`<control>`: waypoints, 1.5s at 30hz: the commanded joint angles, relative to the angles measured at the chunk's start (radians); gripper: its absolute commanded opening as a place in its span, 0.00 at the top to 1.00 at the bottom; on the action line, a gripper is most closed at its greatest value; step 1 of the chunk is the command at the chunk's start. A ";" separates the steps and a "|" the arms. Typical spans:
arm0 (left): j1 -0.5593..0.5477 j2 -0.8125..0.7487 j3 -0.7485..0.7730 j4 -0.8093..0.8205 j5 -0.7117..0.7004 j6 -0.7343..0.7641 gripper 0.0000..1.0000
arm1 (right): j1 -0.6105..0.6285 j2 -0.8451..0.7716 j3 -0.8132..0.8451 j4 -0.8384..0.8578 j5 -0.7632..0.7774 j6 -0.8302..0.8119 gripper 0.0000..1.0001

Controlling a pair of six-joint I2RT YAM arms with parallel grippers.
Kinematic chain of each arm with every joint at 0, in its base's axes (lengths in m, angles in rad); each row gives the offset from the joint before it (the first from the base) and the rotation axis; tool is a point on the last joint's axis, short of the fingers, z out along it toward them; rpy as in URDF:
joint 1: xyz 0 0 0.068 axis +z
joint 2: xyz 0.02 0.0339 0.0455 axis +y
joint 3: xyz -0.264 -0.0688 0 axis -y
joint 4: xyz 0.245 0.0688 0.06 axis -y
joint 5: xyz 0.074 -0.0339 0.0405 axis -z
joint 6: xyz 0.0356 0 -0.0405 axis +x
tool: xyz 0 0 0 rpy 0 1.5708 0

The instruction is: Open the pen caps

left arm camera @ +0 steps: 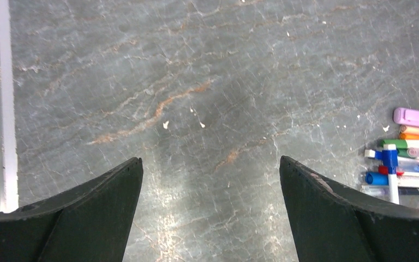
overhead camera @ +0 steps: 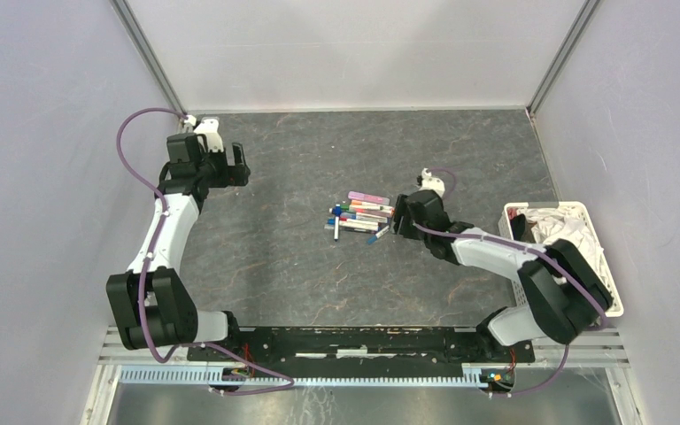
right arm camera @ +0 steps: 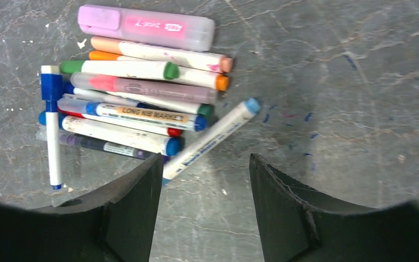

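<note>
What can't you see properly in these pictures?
- Right wrist view: the lower end of the blue-tipped marker is hidden behind the right claw.
- Left wrist view: the pens are cut off by the right edge.
- Top view: the pen caps are too small to count. A dark thing in the white basket beside the cloth is unclear.

White basket (overhead camera: 550, 206) holding crumpled cloth (overhead camera: 568, 228), far right

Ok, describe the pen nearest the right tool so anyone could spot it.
Look at the pile of pens in the middle of the table. At its edge by the right tool lies a white pen, diagonal to the stack, with a pale blue end.
</note>
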 commanded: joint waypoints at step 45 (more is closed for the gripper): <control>0.003 -0.096 0.122 -0.209 0.300 0.081 0.00 | 0.123 0.240 0.194 -0.376 0.337 0.108 0.79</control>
